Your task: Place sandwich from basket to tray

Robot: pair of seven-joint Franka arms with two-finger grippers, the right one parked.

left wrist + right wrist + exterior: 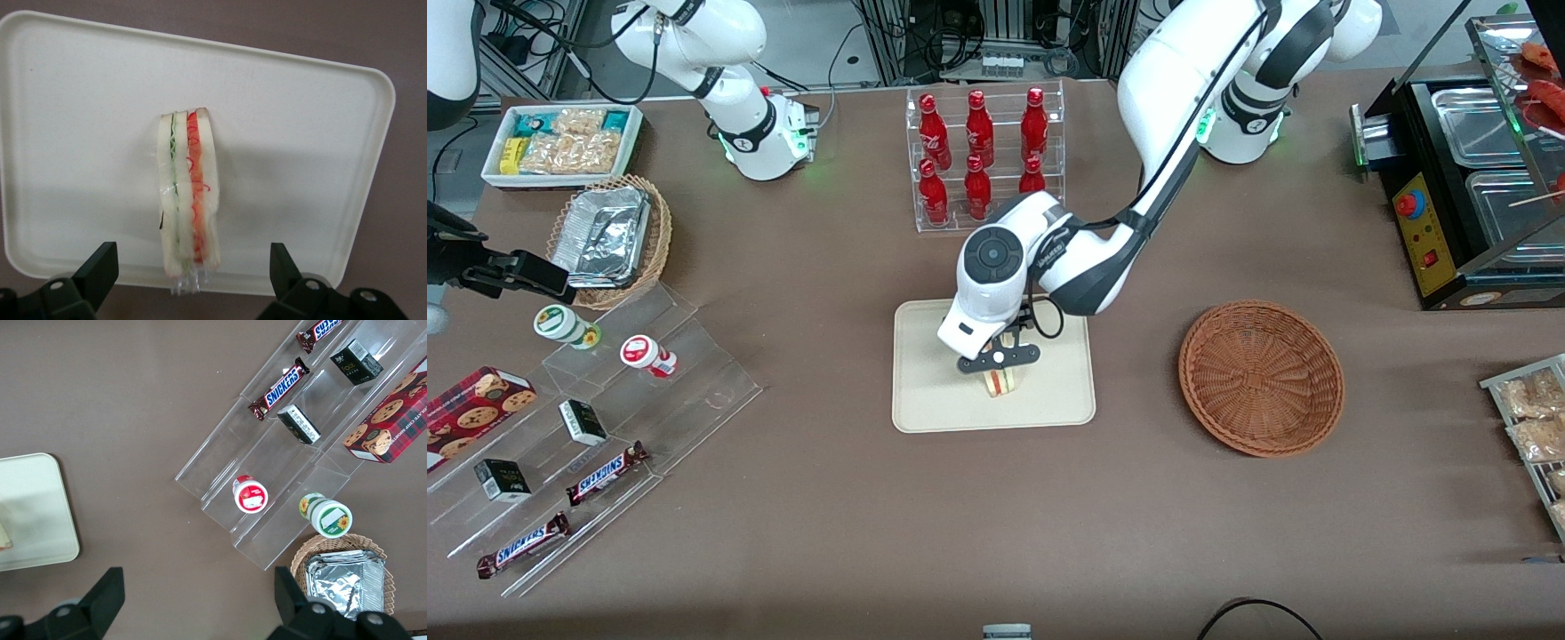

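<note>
I see the sandwich lying on the tray, the basket bare toward the working arm's end of the surface. My hand hovers over the sandwich, fingers spread apart, touching nothing. A bottle rack stands near the tray.

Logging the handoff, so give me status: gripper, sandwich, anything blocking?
Gripper open, over the tray. Sandwich on the tray, below the fingers, untouched. Basket empty. Nothing in the way.
</note>
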